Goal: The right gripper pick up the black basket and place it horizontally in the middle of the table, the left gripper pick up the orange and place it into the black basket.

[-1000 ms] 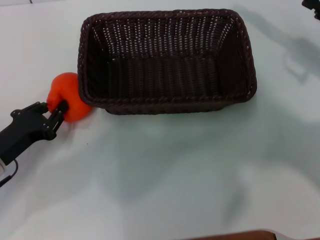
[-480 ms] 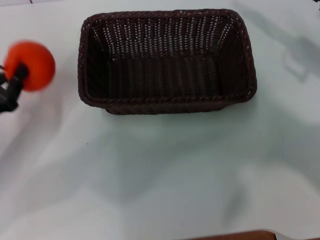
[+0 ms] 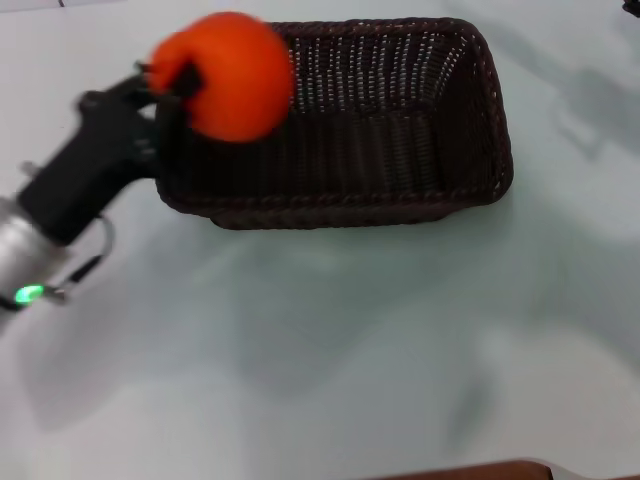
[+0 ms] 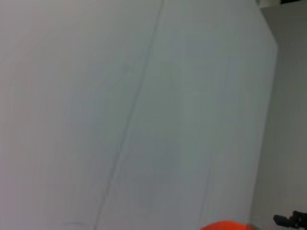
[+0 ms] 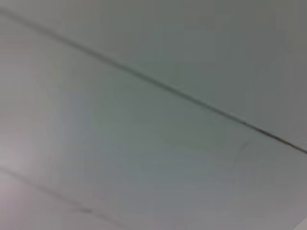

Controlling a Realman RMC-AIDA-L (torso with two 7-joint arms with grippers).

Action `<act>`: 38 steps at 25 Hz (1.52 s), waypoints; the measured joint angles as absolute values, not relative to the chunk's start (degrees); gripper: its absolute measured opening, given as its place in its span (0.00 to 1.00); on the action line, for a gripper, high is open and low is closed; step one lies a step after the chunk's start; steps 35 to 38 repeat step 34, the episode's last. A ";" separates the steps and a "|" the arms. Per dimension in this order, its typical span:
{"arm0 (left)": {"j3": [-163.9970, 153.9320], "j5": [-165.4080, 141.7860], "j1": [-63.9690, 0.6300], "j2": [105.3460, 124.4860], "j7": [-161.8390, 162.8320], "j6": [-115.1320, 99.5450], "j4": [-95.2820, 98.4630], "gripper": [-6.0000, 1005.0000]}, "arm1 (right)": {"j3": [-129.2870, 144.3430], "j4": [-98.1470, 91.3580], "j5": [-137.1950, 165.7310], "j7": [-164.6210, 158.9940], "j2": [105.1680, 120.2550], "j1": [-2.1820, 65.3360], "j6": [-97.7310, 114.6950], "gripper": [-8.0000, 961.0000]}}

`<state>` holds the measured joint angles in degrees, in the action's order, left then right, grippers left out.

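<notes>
While the left gripper (image 3: 185, 85) hangs up in the air, its jaws are squeezed tight on the orange (image 3: 232, 76). The orange sticks out past the fingertips, on the side away from the silver-grey arm (image 3: 25, 255). It is not touching anything but the jaws. A little green light (image 3: 27, 294) glows on that arm.

Right under the jaws and the orange is the left end of the black basket (image 3: 400, 130). The orange hides that corner of the rim. Most of the basket stretches away from the jaws, toward the robot's right side. It lies long-ways across the white table (image 3: 330, 350), with its open side up. Nothing can be seen inside the part of it that shows.

From the left wrist view, only a thin slice of the orange (image 4: 225, 225) peeks in at the edge, with a pale surface (image 4: 144, 105) behind it.

Far from the jaws, at the very top right corner of the head view, a tiny dark bit of the right gripper (image 3: 632, 7) shows. It is well apart from the basket. I cannot tell how its jaws stand. Its wrist view shows only a pale surface with thin lines across it.
</notes>
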<state>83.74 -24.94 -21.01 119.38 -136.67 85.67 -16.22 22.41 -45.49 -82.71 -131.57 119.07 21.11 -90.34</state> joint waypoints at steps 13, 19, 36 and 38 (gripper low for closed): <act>87.76 -24.62 -20.41 124.19 -143.43 74.32 -16.98 0.27 | 21.25 -33.83 -93.32 -102.73 119.22 21.12 -94.52 0.63; 96.04 -24.60 -17.46 124.33 -146.16 74.87 -17.06 0.61 | 17.04 -24.38 -94.50 -80.71 119.28 21.16 -92.67 0.63; 120.65 -24.50 -11.13 124.46 -151.71 80.62 -9.24 0.90 | -11.84 -2.14 -95.20 -31.67 119.81 22.56 -90.78 0.64; 120.65 -24.50 -11.13 124.46 -151.71 80.62 -9.24 0.90 | -11.84 -2.14 -95.20 -31.67 119.81 22.56 -90.78 0.64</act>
